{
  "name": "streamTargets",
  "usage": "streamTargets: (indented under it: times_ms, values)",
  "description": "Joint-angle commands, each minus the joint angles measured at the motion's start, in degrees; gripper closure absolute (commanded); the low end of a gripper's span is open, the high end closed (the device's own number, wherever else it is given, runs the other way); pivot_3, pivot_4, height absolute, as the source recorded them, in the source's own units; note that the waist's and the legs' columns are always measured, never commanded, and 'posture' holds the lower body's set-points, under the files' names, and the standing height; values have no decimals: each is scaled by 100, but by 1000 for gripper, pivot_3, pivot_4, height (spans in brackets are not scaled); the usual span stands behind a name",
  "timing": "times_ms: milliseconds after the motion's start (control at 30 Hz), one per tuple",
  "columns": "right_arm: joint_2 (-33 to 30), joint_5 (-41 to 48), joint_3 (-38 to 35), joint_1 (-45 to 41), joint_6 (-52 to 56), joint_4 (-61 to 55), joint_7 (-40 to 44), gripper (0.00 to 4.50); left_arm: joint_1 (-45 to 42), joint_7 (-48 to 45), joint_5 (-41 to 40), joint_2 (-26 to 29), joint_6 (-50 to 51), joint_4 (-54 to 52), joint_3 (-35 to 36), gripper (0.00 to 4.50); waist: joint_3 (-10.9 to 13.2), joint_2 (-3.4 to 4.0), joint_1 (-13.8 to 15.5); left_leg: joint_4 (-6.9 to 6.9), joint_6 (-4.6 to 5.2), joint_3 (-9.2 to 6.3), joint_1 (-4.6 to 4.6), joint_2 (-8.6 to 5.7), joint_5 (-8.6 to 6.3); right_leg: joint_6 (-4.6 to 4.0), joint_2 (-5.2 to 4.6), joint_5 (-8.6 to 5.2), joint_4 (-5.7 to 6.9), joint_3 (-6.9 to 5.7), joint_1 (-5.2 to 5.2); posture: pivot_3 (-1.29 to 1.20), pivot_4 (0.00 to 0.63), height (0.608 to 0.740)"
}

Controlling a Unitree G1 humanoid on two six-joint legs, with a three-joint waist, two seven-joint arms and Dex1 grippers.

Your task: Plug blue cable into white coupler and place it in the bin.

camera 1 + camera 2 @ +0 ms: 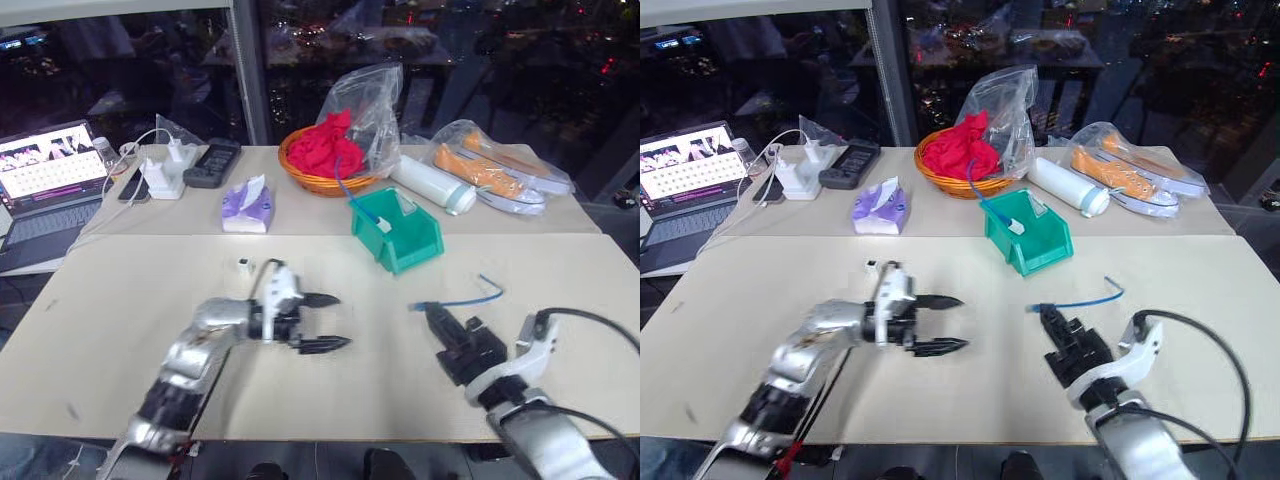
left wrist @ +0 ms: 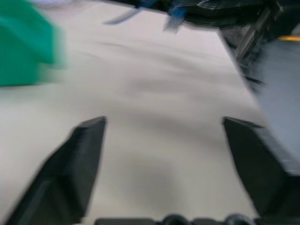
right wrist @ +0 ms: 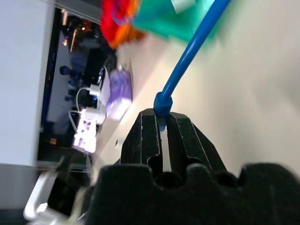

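The blue cable lies on the table at the right, one end curling up. My right gripper is shut on its near end; in the right wrist view the blue cable runs out from between the closed fingers. The white coupler sits alone on the table just behind my left wrist, apart from the cable. My left gripper hangs open over the table's middle, pointing toward the right arm, with nothing between its fingers. The teal bin stands behind, between the two grippers.
An orange wicker basket with red cloth stands behind the bin, and a darker blue cable hangs from it. A purple tissue pack, white chargers, a remote and a laptop are at the back left. A white bottle and plastic bags lie at the back right.
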Motion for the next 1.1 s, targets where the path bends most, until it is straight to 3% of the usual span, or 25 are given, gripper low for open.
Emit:
streamTargets:
  times_ms: [33,167,333,500,833,900,1100]
  values:
    - [-606,-37,-12,-571,417,14,218,4500,375,270,-124,153,-339,-164,531,18,0,0,22,-1,0,0,-1,0,0,-1,0,0,0,0,-3,0,150,740]
    - [-1037,222,132,-1440,683,379,205,4500,935,1001,-316,74,-282,-121,1284,18,1,0,20,-6,-4,2,-6,0,3,-3,0,-1,3,4,-12,0,150,740]
    - [-979,264,437,-1939,889,655,316,4500,1269,2583,233,-215,-281,87,1698,18,1,-3,56,-16,-5,3,-13,2,3,-5,1,-2,7,3,-26,0,150,740]
    - [-414,610,598,-2036,721,818,91,4500,619,3933,830,-725,-181,492,1519,18,0,-8,96,-13,-17,0,-26,1,10,-4,-1,0,5,-3,-29,0,150,740]
    - [-232,554,717,-1985,755,691,1,4500,-501,4791,1387,-1080,-457,2168,1281,18,-1,-9,-14,-15,-21,2,-28,-1,13,-2,-2,3,14,-3,-37,0,150,740]
    - [-187,490,718,-1932,718,627,-37,4500,-566,4855,1493,-1056,-508,2372,1211,278,-1,-9,-4,-14,-21,2,-23,-1,13,-2,-2,3,15,-3,-33,0,150,740]
    - [-85,358,694,-1793,670,490,-106,4500,-804,4395,1408,-1019,-865,2614,1047,2338,-1,-9,16,-13,-25,3,-1,-1,16,-6,-2,0,44,0,-22,0,150,740]
